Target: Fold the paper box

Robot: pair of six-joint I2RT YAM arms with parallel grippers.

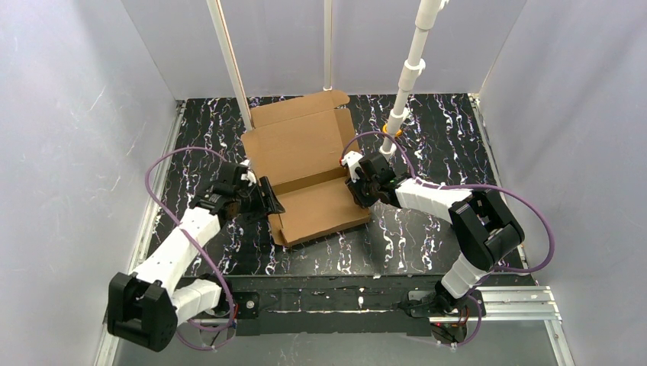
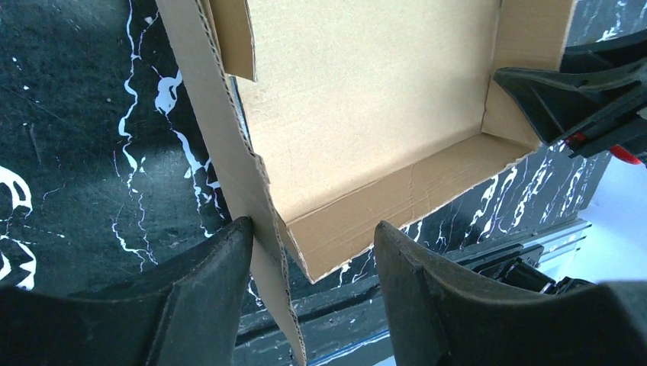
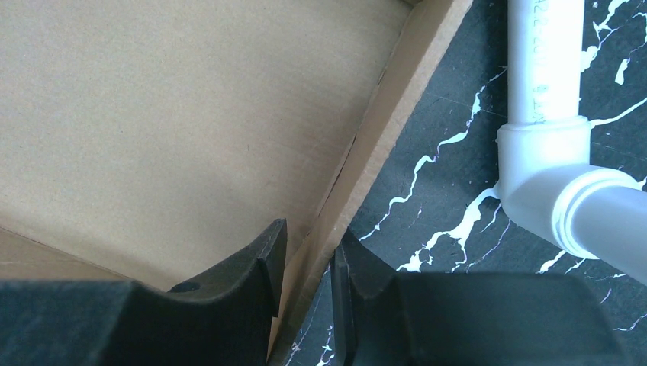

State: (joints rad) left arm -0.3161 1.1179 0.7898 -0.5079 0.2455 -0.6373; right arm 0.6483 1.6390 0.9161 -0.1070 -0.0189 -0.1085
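The paper box [image 1: 305, 164] is a brown cardboard mailer lying open at mid table, its lid panel flat toward the back and its tray part toward the front. My left gripper [image 1: 268, 198] is at the tray's left wall. In the left wrist view [image 2: 311, 232] it is open, and its jaws straddle the raised left wall flap [image 2: 229, 152], which touches the left finger. My right gripper [image 1: 357, 181] is at the tray's right wall. In the right wrist view [image 3: 309, 244] it is shut on that wall [image 3: 389, 114], one finger inside and one outside.
A white PVC pipe [image 1: 404, 84] stands slanted just behind the right gripper, and its elbow [image 3: 545, 175] is close to the right of the fingers. Grey walls enclose the black marbled table [image 1: 427, 137]. A metal rail [image 1: 488, 301] runs along the front edge.
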